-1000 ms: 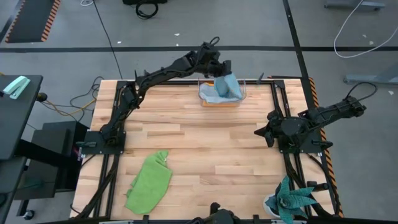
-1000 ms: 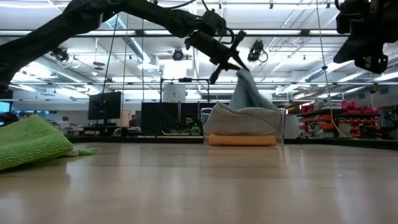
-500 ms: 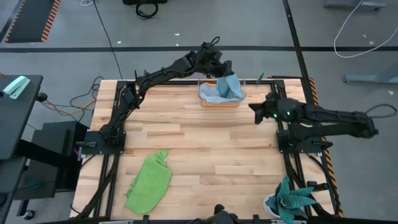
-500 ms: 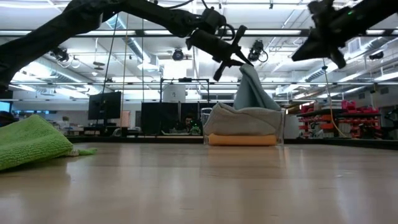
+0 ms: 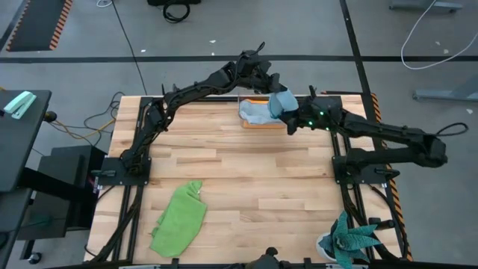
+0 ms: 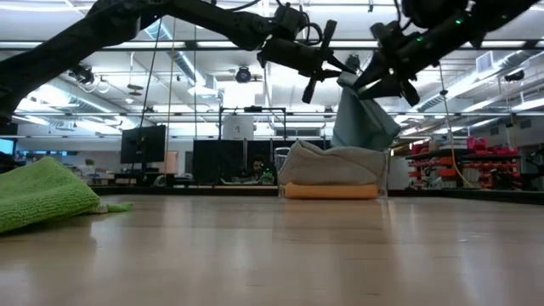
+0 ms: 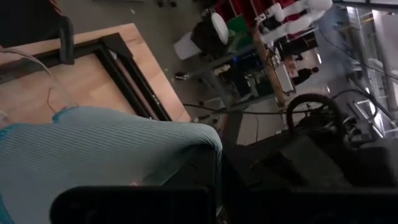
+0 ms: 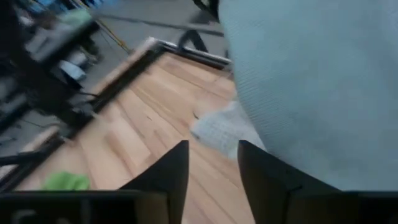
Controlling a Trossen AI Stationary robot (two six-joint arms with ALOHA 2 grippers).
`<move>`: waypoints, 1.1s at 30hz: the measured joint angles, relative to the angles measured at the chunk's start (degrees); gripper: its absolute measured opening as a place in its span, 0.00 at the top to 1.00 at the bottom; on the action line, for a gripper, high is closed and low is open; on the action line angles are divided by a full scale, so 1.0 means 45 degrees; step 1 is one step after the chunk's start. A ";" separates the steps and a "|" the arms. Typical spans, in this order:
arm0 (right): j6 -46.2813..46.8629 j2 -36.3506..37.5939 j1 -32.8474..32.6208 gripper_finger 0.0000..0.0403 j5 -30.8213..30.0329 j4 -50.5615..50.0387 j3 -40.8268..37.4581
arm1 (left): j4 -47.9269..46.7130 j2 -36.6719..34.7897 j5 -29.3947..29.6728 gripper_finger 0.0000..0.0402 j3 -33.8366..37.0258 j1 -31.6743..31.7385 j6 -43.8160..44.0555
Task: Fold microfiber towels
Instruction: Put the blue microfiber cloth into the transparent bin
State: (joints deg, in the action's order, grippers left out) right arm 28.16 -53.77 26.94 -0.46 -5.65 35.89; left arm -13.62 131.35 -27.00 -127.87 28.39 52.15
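Wood table carried lime towel near front-left. Your L gripper was clamped on light blue towel, lifted over clear box at back. R gripper, fingers apart, had swung in beside it vs. a sec ago.

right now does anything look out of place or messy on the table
Yes. The lime green towel lies crumpled at the near left of the table, unfolded. The light blue towel hangs from the left pincer over the clear plastic box, where grey and orange-yellow towels lie bunched.
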 joint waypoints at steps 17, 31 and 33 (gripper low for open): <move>-0.1487 -0.3163 -0.1328 0.63 -0.4566 -0.7574 0.6067 | 0.0610 0.0000 -0.1015 0.98 0.0000 0.0219 -0.0050; -0.1593 -0.2729 -0.1972 0.55 -0.4851 -0.9219 0.6641 | 0.0692 0.0000 -0.1468 0.98 0.0004 0.0367 0.0045; -0.1596 -0.2643 -0.1959 0.54 -0.4841 -0.9219 0.6643 | 0.0746 0.0000 -0.1546 0.98 0.0002 0.0372 0.0194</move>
State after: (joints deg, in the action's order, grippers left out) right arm 20.98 -65.67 18.12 -22.24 -47.13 65.78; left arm -10.26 131.35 -33.96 -127.87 30.06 53.02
